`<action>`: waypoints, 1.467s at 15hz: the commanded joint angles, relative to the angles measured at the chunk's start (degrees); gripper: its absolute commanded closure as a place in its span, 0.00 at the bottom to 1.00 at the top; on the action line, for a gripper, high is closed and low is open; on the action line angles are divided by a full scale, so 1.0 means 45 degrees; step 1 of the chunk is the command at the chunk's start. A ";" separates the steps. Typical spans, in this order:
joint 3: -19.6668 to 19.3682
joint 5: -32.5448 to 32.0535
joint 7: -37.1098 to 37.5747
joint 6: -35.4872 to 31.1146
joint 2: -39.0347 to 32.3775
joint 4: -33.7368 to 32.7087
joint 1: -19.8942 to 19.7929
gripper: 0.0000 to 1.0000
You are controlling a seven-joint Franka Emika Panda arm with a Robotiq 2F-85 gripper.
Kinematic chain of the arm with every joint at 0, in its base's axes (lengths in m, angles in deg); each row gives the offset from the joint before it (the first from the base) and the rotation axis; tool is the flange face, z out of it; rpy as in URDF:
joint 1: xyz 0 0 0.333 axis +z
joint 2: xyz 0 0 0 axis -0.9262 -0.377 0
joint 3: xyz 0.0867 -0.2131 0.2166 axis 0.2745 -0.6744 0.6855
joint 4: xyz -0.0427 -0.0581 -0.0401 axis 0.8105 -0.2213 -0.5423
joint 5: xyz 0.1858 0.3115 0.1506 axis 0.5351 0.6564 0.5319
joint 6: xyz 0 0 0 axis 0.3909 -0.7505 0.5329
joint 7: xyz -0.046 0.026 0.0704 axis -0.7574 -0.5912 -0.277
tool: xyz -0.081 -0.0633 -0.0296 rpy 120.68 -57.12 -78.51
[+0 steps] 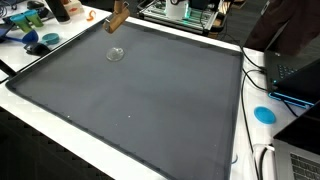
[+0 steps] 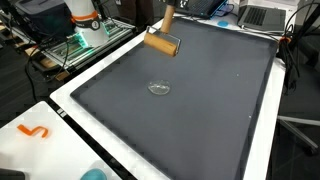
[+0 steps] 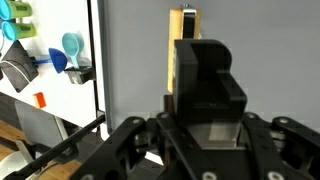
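End effector [image 3: 190, 75] was clenched on a wooden tool [image 3: 185, 35], raised over the far edge of the grey mat [image 2: 200, 120], not set down. Clear dish [image 2: 159, 88] lay apart, untouched.

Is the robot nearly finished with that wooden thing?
Done: nothing visible so far. In hand: the gripper holds the wooden roller in the air near the edge of the mat. Left: the small clear dish lies apart on the mat.
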 commanded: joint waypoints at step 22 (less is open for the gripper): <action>-0.3288 0.8318 -0.9655 -0.0923 -0.0318 -0.0936 -0.2588 0.76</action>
